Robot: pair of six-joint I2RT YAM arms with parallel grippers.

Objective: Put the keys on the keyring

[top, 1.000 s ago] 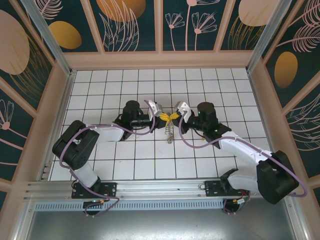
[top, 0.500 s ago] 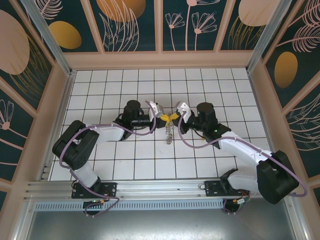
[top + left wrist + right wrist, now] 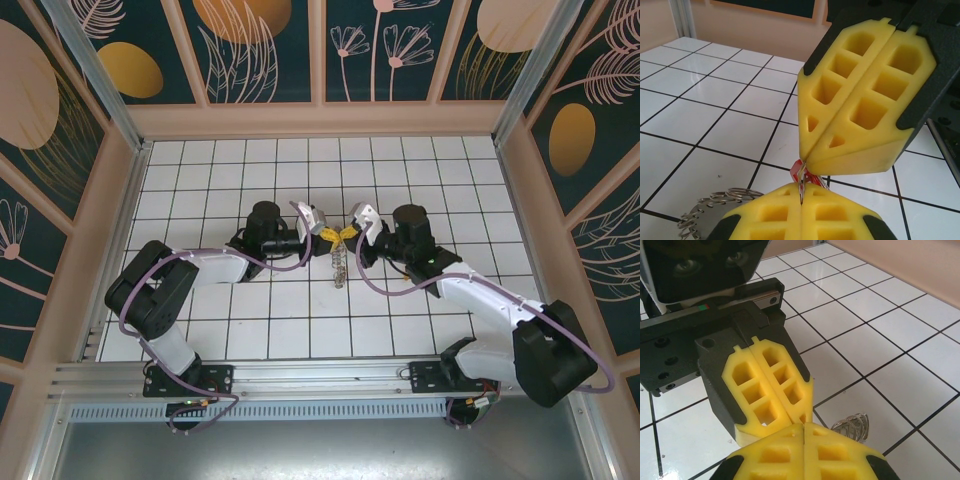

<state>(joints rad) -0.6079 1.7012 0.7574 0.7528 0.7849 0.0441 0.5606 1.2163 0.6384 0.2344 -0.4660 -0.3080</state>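
- Since a second ago: left gripper (image 3: pixel 334 233) has closed the last sliver. Both arms sit almost where they were, tips meeting above the table (image 3: pixel 700 125).
- Left jaws: fully shut, pads flush, a thin silver blade running into the seam. That is a key (image 3: pixel 800 175), and they hold it.
- Right gripper (image 3: pixel 351 231): jaws also shut, tip to tip with the left. The key's red head sits right at their tip. Cannot tell whether they pinch it or only touch it.
- Keyring (image 3: pixel 715 212): flat on the table, below the meeting tips and off to one side, apart from both jaws. Its wire loops show just beyond the right jaws in the right wrist view.
- Step in hand (judgement): key is lifted and being steadied or handed between the jaws. Nothing is threaded yet.
- Next move calls for: one clear owner of the key, its eye left exposed, then the other jaws free to fetch and steady the ring.
- In the way: foam pads crowd the tiny key and cover most of it. The ring is loose, flat and likely to slide. Key could slip during the regrip.
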